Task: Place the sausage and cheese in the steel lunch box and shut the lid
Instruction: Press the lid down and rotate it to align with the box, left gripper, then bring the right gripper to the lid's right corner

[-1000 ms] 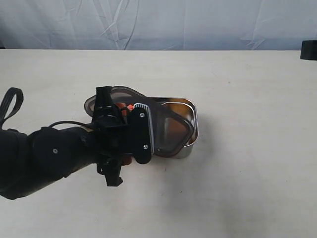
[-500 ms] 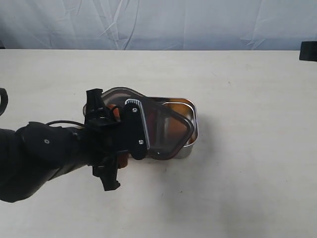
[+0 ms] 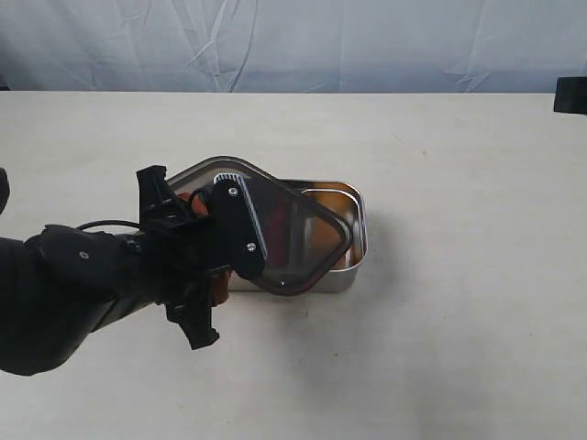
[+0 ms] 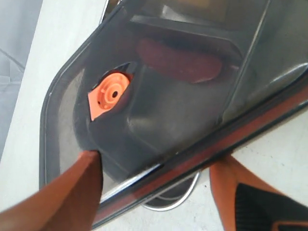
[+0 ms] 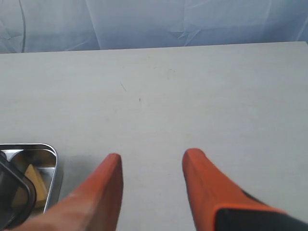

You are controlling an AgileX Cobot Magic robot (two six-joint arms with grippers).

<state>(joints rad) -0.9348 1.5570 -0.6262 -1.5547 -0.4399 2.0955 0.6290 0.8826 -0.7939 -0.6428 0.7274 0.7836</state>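
Observation:
The dark smoky lid [image 3: 293,229] lies askew on the steel lunch box [image 3: 359,225], one corner hanging over the box's front wall. My left gripper [image 3: 209,246] is open at the lid's left end. In the left wrist view one finger [image 4: 82,192] overlaps the lid [image 4: 168,106] and the other [image 4: 231,192] stands past its orange-sealed rim, over the table. The orange valve [image 4: 109,94] shows. The reddish sausage [image 4: 185,61] shows through the lid. The cheese [image 5: 36,185] lies in the box [image 5: 54,161]. My right gripper [image 5: 151,159] is open over bare table.
The pale table [image 3: 459,321] spreads around the box, with a wrinkled blue-white backdrop [image 3: 367,46] along its far edge. A dark object [image 3: 570,93] sits at the far right edge. My black left arm [image 3: 64,293] covers the near-left part of the table.
My left arm has drawn back to the left over the lid. The lid has turned a little, and its near corner now overhangs the box's front wall.

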